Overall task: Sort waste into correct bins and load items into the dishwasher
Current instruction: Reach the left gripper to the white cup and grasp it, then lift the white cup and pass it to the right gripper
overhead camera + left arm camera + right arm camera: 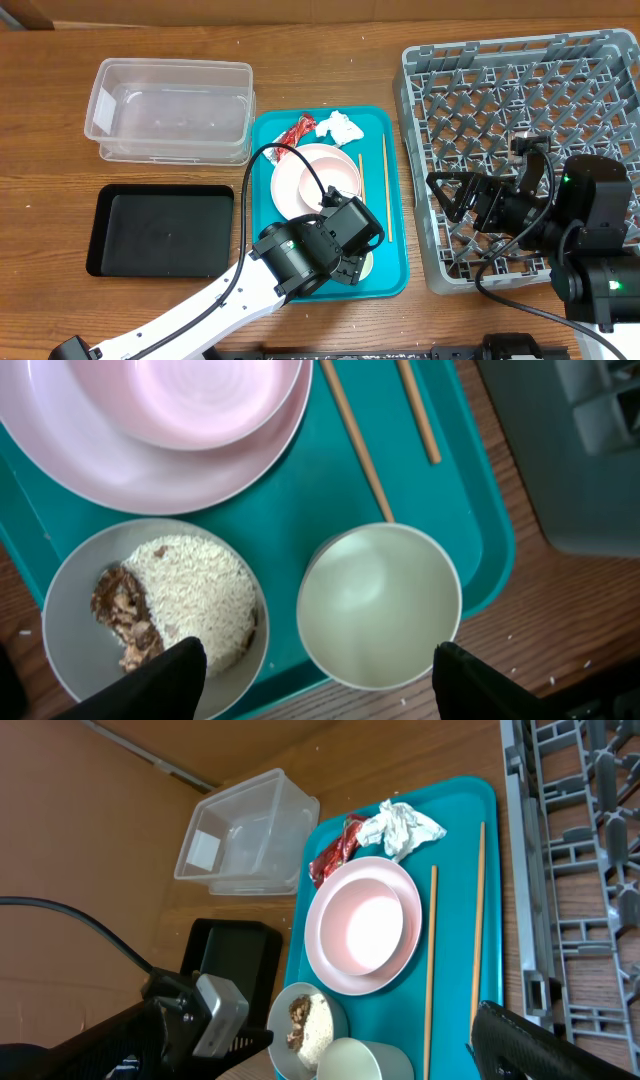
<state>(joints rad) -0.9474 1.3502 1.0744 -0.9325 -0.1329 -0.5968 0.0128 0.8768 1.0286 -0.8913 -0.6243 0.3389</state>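
Note:
On the teal tray (300,510), a pale pink plate (60,455) carries a pink bowl (190,395). Below it a second bowl (70,640) holds rice-like scraps (195,595) with brown bits. A small white cup (378,605) stands to its right. Two chopsticks (355,435) lie along the tray's right side. My left gripper (320,685) hangs open just above the cup and the rice bowl, touching neither. A red wrapper (297,132) and a white tissue (338,126) lie at the tray's far end. My right gripper (445,200) stands open and empty over the left edge of the grey dish rack (520,120).
The clear tub (170,110) stands at the back left, with the black tray (160,230) in front of it; both hold nothing. My left arm (200,310) crosses the table's front toward the teal tray. A few rice grains lie on the wood by the tray's near edge.

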